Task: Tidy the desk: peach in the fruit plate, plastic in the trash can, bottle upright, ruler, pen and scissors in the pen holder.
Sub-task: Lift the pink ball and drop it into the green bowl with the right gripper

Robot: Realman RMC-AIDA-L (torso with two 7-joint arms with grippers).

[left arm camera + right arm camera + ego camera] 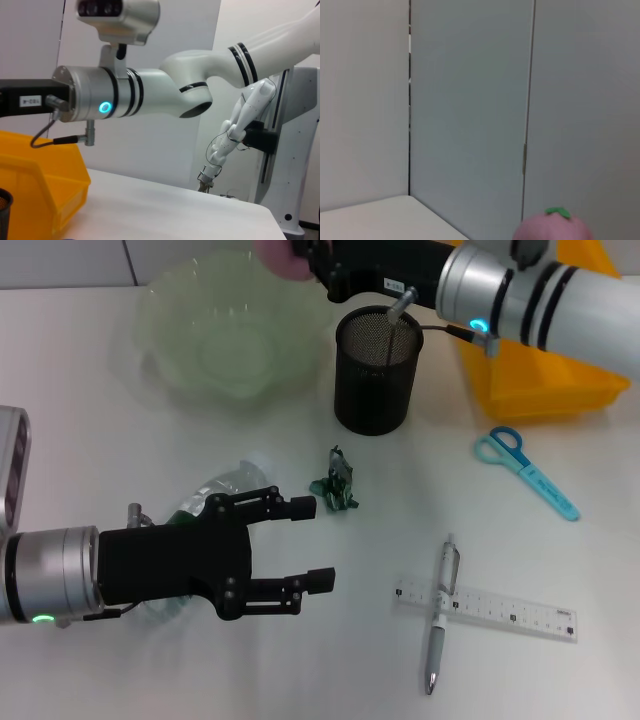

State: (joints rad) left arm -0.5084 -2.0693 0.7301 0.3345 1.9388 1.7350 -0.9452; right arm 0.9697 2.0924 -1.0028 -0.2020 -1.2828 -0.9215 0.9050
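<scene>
Right gripper [308, 262]: I see it high at the far edge of the head view, above the far rim of the fruit plate; the fingers are closed on the peach.
Peach [278, 257]: pink, held in the right fingers, in the air over the plate rim. In the right wrist view I see its top [553, 228] with a small green leaf.
Fruit plate [160, 330]: pale green and translucent, wavy rim, on the far left part of the white surface [360, 660].
Left gripper [311, 543]: well above the surface at the near left, with the fingers wide apart and holding nothing.
Bottle [222, 487]: clear plastic, lying on its side, partly hidden under the left gripper body.
Plastic [336, 482]: a small green crumpled piece, just beside the upper left finger, between the bottle and the pen holder.
Pen holder [374, 370]: black mesh cup, upright, just beside the yellow bin [540, 390].
Scissors [525, 470]: blue handles, flat on the surface, near the bin.
Ruler [500, 608]: clear, flat, at the near right.
Pen [441, 610]: silver, lying across the left end of the ruler.
</scene>
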